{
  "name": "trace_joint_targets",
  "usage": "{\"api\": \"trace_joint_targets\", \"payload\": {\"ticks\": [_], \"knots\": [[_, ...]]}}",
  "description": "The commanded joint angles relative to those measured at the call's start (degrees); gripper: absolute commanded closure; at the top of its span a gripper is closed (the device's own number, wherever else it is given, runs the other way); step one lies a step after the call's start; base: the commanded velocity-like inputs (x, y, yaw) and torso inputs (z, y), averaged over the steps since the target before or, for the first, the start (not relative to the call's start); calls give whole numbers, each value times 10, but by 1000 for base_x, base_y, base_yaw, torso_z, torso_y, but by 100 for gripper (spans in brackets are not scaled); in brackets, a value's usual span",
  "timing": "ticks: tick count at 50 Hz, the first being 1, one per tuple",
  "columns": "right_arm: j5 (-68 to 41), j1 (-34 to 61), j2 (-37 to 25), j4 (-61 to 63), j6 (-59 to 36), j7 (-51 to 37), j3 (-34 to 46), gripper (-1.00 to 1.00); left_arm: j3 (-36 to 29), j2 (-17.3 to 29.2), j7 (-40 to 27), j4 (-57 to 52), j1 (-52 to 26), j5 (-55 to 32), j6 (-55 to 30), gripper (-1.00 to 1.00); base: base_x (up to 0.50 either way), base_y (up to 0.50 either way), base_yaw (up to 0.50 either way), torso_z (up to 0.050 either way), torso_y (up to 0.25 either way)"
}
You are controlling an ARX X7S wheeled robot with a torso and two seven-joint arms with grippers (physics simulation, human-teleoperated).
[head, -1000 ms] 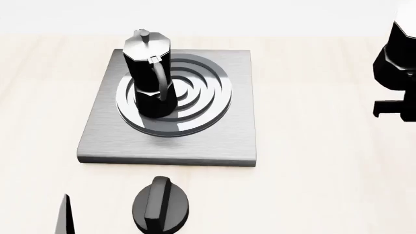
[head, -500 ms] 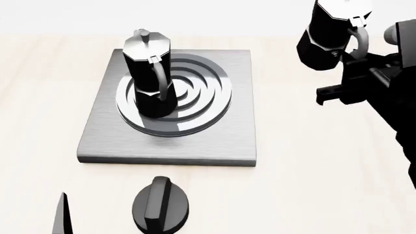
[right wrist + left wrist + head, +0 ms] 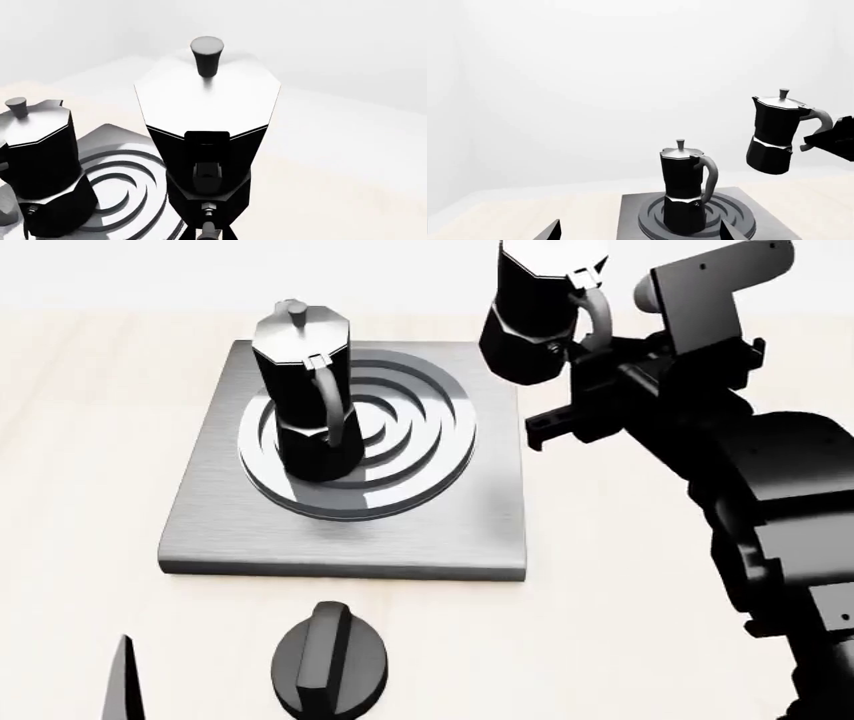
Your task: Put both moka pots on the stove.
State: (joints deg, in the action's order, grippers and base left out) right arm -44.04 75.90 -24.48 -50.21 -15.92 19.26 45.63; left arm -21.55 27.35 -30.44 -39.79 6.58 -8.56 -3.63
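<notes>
One moka pot stands upright on the burner rings of the stove. My right gripper is shut on the handle of the second moka pot and holds it upright in the air over the stove's far right corner. In the right wrist view the held pot fills the middle, with the standing pot and the stove beside and below it. My left gripper is open and empty, low in front of the stove. It faces the standing pot and the held pot.
A squat black round knob with a ridge lies on the pale table just in front of the stove. One left finger shows at the near left edge. My right arm reaches across the table's right side.
My right arm has moved left from the right edge with the second pot, from beside the stove to over its far right corner. The pot on the burner and my left gripper have not moved.
</notes>
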Motion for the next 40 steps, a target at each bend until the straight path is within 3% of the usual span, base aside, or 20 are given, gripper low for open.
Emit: {"api": "trace_joint_targets", "payload": {"ticks": [1,14,40], "knots": [[23,28,58,-55,18,26,0,100,4,3,-3,-4,1,-3,-1,-100,0,0,0,0,0],[36,63,116,-164,19,47,10,100,4,4,-4,3,0,-4,4,-100,0,0,0,1,1],[41,66,158,-198,36,55,9,100,3,6,-6,5,1,-8,11,-100,0,0,0,0,1]]}}
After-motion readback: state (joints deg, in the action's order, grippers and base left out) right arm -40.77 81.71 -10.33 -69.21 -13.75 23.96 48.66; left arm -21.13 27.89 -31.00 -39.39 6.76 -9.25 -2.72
